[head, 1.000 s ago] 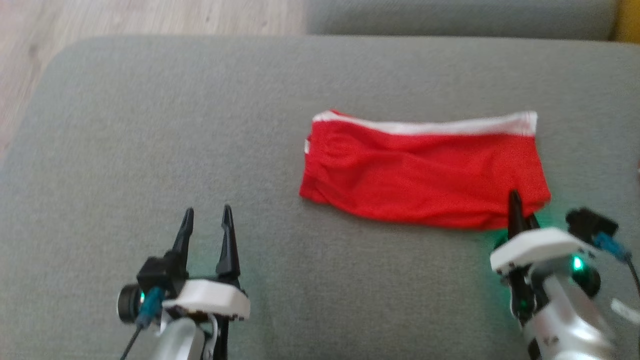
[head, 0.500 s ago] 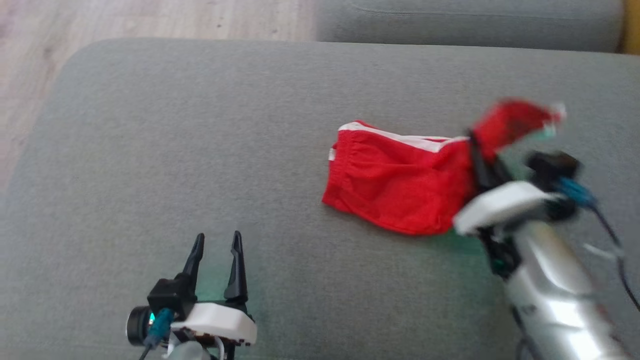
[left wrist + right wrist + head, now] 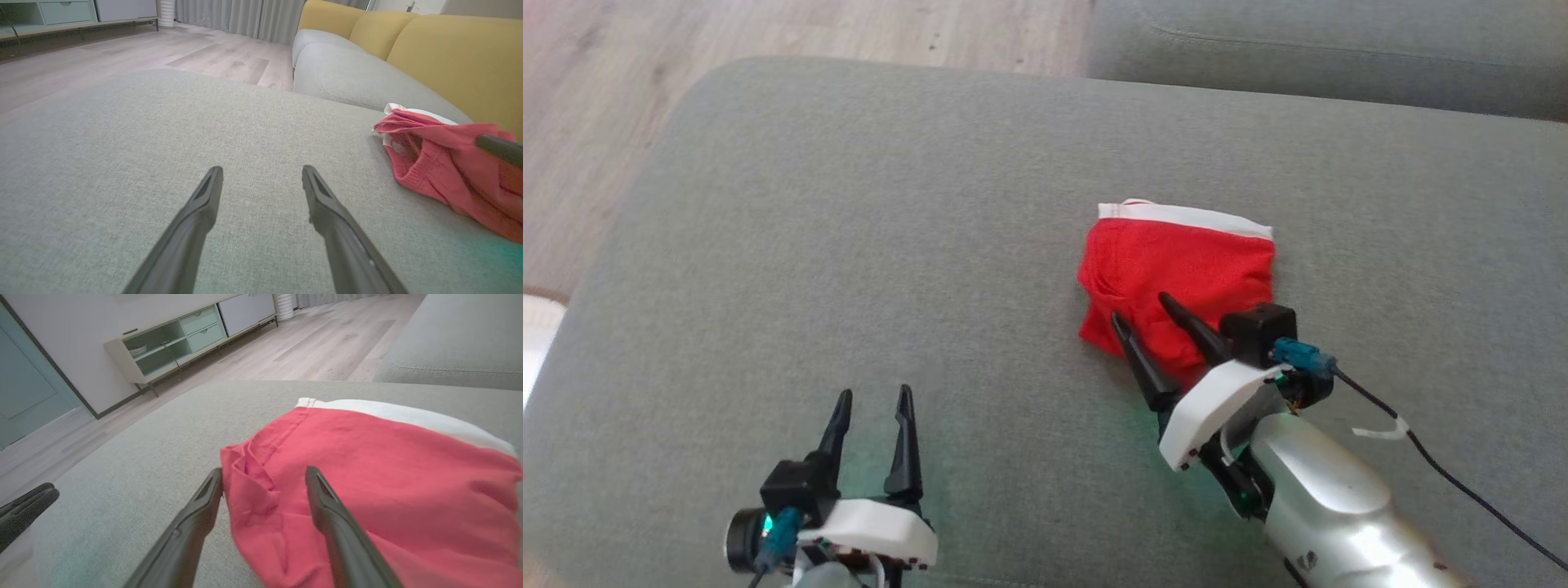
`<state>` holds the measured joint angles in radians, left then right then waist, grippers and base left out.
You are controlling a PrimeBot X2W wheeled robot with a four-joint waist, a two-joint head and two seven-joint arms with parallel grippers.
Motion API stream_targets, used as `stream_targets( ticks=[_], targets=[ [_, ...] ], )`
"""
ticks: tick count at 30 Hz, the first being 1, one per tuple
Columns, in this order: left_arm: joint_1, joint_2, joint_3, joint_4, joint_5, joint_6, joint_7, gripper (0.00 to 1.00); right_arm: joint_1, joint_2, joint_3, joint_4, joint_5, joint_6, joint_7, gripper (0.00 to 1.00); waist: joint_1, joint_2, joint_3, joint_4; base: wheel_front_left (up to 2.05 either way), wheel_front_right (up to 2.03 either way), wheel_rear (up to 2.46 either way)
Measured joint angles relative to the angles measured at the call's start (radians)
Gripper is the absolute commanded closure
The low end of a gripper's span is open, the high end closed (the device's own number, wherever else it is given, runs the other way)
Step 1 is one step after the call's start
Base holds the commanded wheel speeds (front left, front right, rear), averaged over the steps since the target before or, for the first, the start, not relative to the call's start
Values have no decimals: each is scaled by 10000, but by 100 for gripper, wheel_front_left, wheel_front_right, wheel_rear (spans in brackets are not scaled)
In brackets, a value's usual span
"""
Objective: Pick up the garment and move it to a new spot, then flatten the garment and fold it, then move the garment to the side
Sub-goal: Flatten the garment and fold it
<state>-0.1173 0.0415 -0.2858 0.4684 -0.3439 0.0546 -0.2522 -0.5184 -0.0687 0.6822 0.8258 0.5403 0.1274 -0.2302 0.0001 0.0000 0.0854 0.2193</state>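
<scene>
The garment (image 3: 1184, 273) is a pair of red shorts with a white band along the far edge, lying folded in half on the grey cushion (image 3: 849, 245). My right gripper (image 3: 1139, 309) stands open at the garment's near left corner, fingers apart over the cloth, gripping nothing. In the right wrist view the garment (image 3: 367, 469) lies under and beyond the right gripper (image 3: 263, 473), its folded corner between the fingers. My left gripper (image 3: 872, 394) is open and empty at the lower left, well apart from the cloth. The left wrist view shows the garment (image 3: 445, 163) at right and the left gripper (image 3: 261, 169).
The cushion's left edge drops to a wooden floor (image 3: 621, 98). A second grey cushion (image 3: 1323, 41) lies beyond the gap at the back. A black cable (image 3: 1445, 474) trails from my right wrist. A yellow sofa back (image 3: 449, 53) and a low cabinet (image 3: 188, 339) stand farther off.
My right gripper carried the garment's right end over to the left, folding it in half, then opened and let go. The left gripper stayed open. The camera shifted.
</scene>
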Motion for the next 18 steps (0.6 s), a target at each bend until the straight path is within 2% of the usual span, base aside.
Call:
stream_targets(
  ticks=[3, 7, 8, 12, 14, 18],
  targets=[
    [0, -2, 167, -52, 111, 71, 0, 0, 6, 0, -117, -17, 159, 0, -109, 0, -1, 0, -24, -217, 0, 0, 0],
    [-2, 4, 408, -245, 376, 98, 0, 0, 253, -98, -1323, -807, -144, 0, -178, 0, -1, 0, -59, -606, 0, 0, 0],
    [-2, 4, 408, -245, 376, 98, 0, 0, 253, -98, -1323, -807, -144, 0, -178, 0, -1, 0, -59, -606, 0, 0, 0],
    [-1, 6, 639, -303, 566, 173, 0, 0, 1094, -203, -2886, -1643, -872, 0, -178, 0, 0, 0, -106, -1001, 0, 0, 0],
    [0, 0, 754, -366, 815, 176, 0, 0, 1874, -209, -4042, -2011, -1615, 0, -178, 0, 0, 0, -170, -1248, 0, 0, 0],
    [88, 10, 1009, -502, 1319, 267, 0, 0, 2574, -125, -5306, -2403, -2686, 0, -178, 0, 0, 0, -328, -1523, 0, 0, 0]
  ],
)
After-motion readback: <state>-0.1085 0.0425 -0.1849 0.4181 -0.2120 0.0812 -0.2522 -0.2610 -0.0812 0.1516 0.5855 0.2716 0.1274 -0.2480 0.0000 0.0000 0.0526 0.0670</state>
